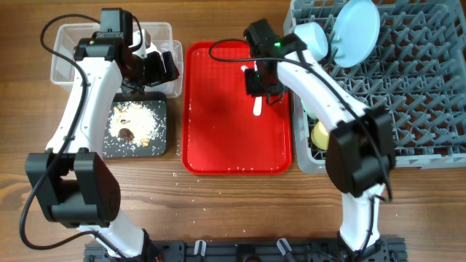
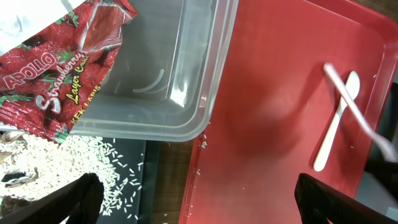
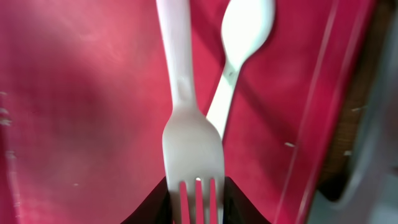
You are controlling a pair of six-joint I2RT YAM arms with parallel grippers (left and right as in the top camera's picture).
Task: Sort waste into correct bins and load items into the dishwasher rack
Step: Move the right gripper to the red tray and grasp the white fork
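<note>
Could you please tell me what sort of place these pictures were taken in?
Probably a robot test bench staged as a dish-clearing station: a wooden table carries a grey dishwasher rack, a red tray, and a clear tub and black tray for waste.

Red-and-white wrapper (image 2: 62, 65): "APOLLO", "Strawberry", "Layer"; remaining print unreadable.

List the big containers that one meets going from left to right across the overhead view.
From the left: tub → red tray → rack. The black tray sits in front of the tub and overlaps it sideways, so it is left out.
</note>
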